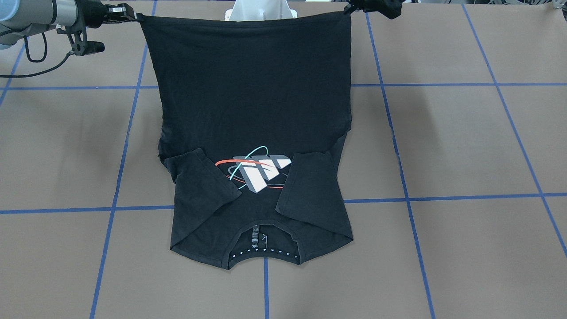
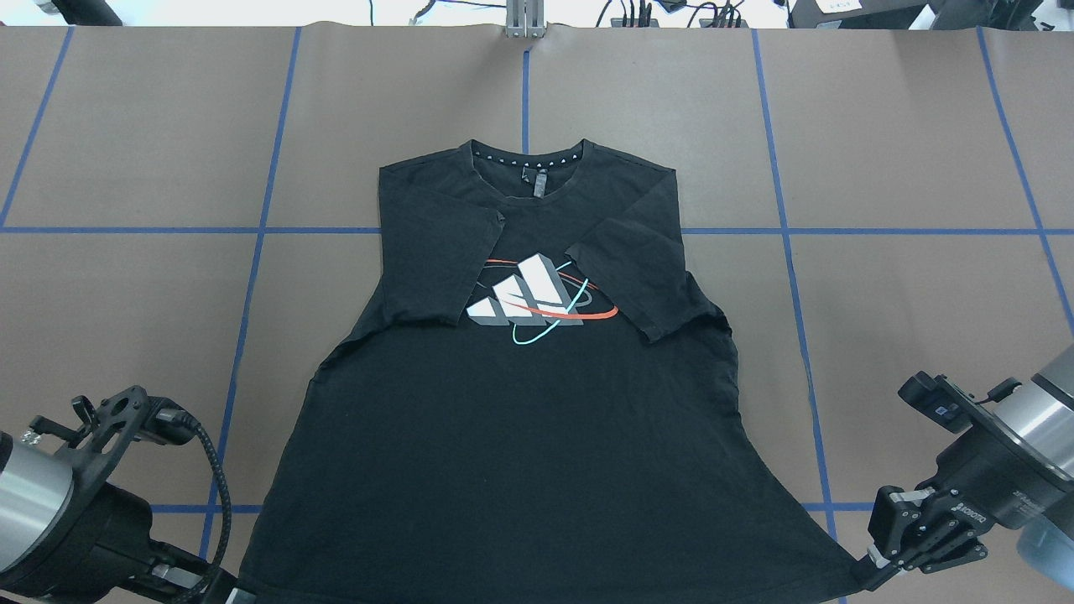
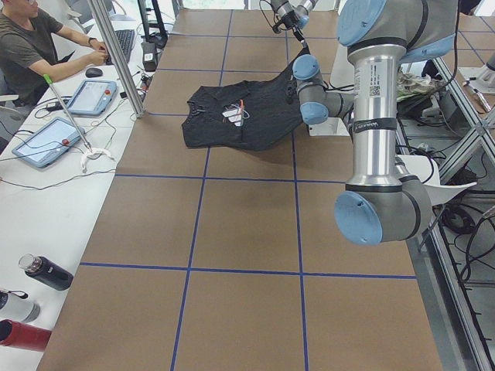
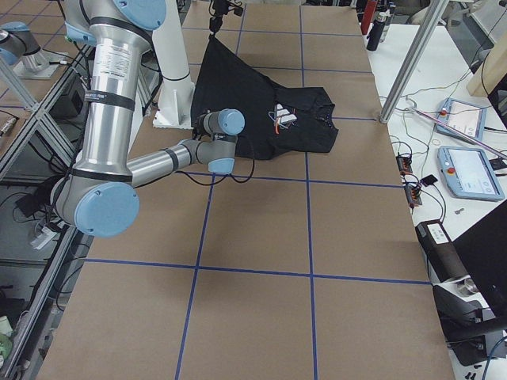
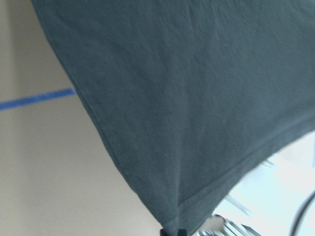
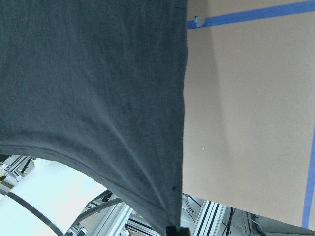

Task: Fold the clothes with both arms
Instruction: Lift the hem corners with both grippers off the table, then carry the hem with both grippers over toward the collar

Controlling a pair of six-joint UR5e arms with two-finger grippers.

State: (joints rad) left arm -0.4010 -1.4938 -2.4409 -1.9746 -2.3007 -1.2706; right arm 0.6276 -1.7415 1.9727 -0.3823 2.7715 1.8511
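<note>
The black T-shirt [image 1: 248, 88] lies logo [image 2: 537, 298] up, both sleeves folded inward over the chest, the collar [image 2: 524, 155] on the far side from the robot. Its hem end is raised off the table and stretched between the two grippers. My left gripper [image 2: 231, 596] is shut on the left hem corner; it also shows in the front-facing view [image 1: 350, 9]. My right gripper [image 2: 864, 572] is shut on the right hem corner, and also shows there [image 1: 138, 17]. Each wrist view shows the pinched corner of the shirt, left [image 5: 172, 227] and right [image 6: 172, 227].
The brown table [image 2: 126, 294] carries a grid of blue tape lines. The white base pedestal [image 1: 261, 11] stands behind the raised hem. An operator [image 3: 31, 54] sits at a side desk with tablets [image 3: 46, 143]; bottles [image 3: 42, 272] lie near that table's edge.
</note>
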